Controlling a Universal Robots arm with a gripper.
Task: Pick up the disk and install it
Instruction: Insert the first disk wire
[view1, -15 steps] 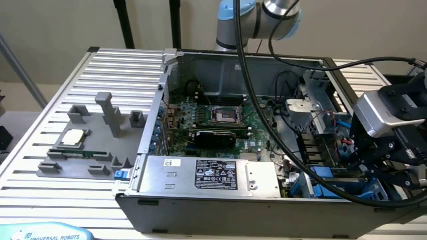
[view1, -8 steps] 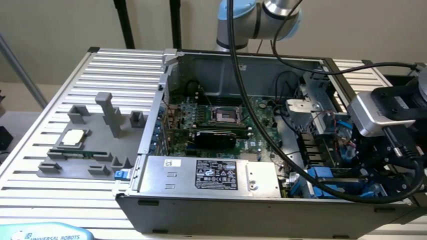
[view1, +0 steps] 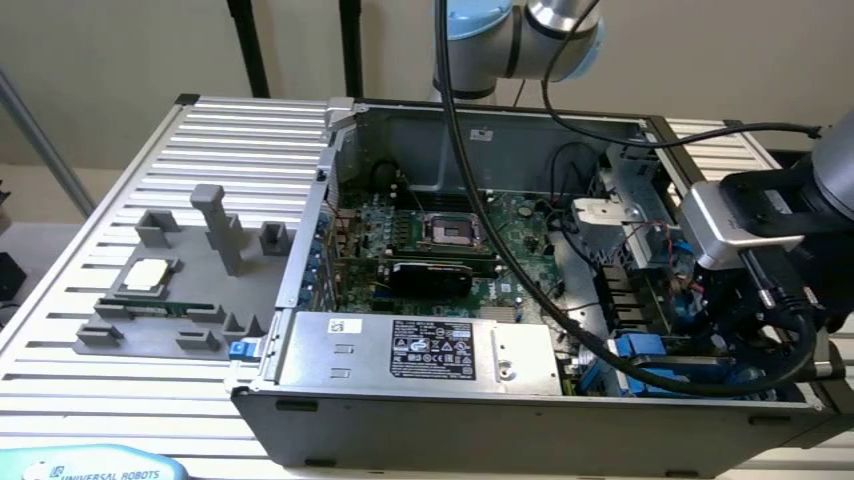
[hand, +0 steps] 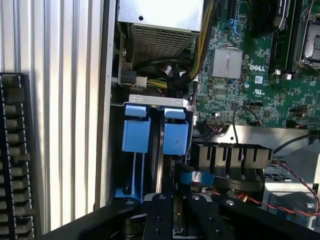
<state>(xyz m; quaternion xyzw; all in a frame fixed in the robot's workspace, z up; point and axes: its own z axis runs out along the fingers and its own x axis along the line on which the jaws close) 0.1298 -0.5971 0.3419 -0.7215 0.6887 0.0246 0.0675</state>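
The disk (hand: 159, 145) stands on edge in the drive bay at the case's front corner. Its bright blue carrier tabs (hand: 136, 134) flank a thin silver-gray edge, and a blue rail runs from them toward my gripper (hand: 167, 220). The gripper's black body sits right over the disk's near end, touching or almost touching the carrier. In the exterior view the blue carrier (view1: 643, 348) shows low in the case on that view's right, under the arm's wrist (view1: 747, 215), beside the gray power-supply box (view1: 427, 350).
The open computer case (view1: 534, 420) holds a green motherboard (view1: 454, 250), black cables (view1: 534, 290) and red wires (hand: 295, 175) close to the bay. On the ribbed table, a gray fixture (view1: 174, 290) with the small silver CPU chip (view1: 147, 272) sits at the exterior view's left.
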